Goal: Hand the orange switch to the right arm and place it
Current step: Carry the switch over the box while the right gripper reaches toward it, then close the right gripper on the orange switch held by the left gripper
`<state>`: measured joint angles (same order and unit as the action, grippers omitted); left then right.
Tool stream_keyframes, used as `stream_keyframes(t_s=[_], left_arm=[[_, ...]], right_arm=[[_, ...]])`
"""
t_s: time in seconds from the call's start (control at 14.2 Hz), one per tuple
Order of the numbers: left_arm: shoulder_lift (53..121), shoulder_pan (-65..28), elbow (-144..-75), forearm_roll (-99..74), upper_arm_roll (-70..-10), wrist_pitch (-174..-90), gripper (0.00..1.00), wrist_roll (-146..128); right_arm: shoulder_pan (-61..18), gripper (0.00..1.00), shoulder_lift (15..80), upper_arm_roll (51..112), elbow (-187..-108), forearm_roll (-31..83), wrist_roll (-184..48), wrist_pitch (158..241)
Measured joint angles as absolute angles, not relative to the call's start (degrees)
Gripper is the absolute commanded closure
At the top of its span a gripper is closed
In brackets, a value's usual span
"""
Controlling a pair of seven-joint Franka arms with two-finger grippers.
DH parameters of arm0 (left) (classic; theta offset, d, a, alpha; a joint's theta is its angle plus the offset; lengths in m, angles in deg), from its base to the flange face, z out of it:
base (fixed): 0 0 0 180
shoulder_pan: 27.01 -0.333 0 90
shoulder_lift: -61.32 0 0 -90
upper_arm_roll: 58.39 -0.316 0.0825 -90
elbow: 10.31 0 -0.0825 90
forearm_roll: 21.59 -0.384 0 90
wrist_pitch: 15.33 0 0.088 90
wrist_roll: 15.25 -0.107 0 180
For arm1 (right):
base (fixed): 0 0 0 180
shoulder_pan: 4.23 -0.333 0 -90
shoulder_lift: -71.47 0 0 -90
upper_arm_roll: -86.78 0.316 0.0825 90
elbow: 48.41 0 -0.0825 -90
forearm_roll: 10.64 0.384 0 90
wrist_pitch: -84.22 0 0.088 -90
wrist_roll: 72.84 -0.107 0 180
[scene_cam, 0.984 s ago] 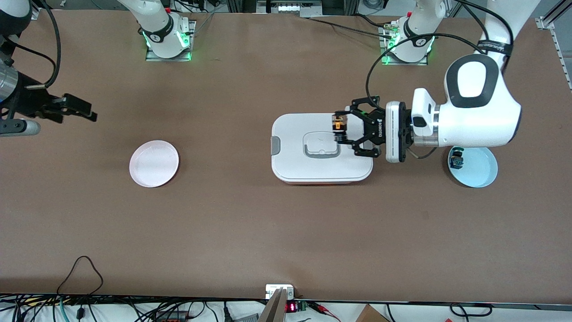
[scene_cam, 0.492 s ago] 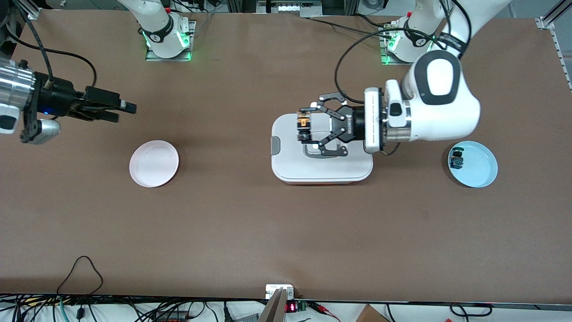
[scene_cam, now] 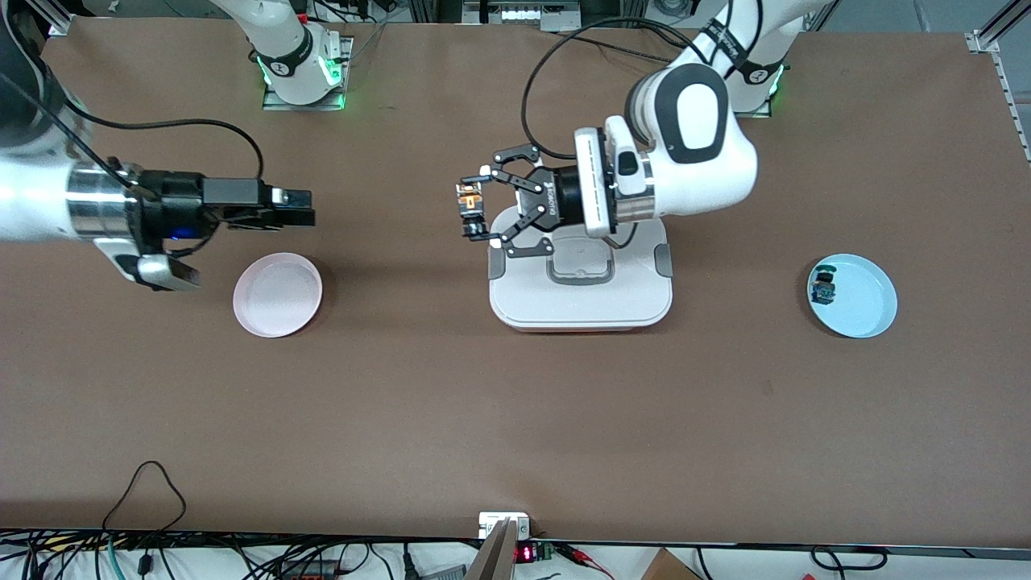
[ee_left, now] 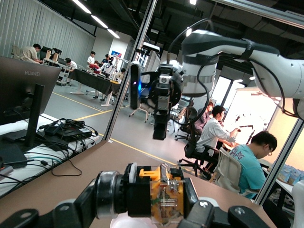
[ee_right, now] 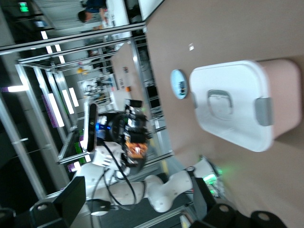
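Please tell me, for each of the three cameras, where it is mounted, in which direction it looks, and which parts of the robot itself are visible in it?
Front view: high across the table, facing both bases; shows the left tool gripping the orange switch, and the right tool.
Left wrist view: on the left wrist, looking past the orange switch at the right tool.
Right wrist view: on the right wrist, facing the white box; the left tool shows.
Front and right wrist views share the blue plate.

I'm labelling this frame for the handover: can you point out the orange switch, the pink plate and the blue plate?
orange switch [scene_cam: 470,203]: front view, on its orange middle, held in the left gripper [scene_cam: 477,205].
pink plate [scene_cam: 278,294]: front view, on its bare centre.
blue plate [scene_cam: 866,298]: front view, on its bare inner surface.
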<state>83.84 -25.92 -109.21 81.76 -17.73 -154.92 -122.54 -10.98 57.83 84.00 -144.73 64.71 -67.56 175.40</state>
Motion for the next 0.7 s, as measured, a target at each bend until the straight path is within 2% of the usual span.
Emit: stream_keyframes(t_s=[0.28,0.7], left_arm=[[84.1,-25.2,-109.2,83.2,-17.8,-155.0,0.83,-123.9],[84.4,-25.3,-109.4,83.2,-17.9,-155.0,0.83,-124.1]], right_arm=[[-13.8,0.00,53.9,84.1,-146.0,70.1,-60.4,175.1],[-17.9,0.00,52.4,84.1,-148.6,78.6,-58.9,175.2]])
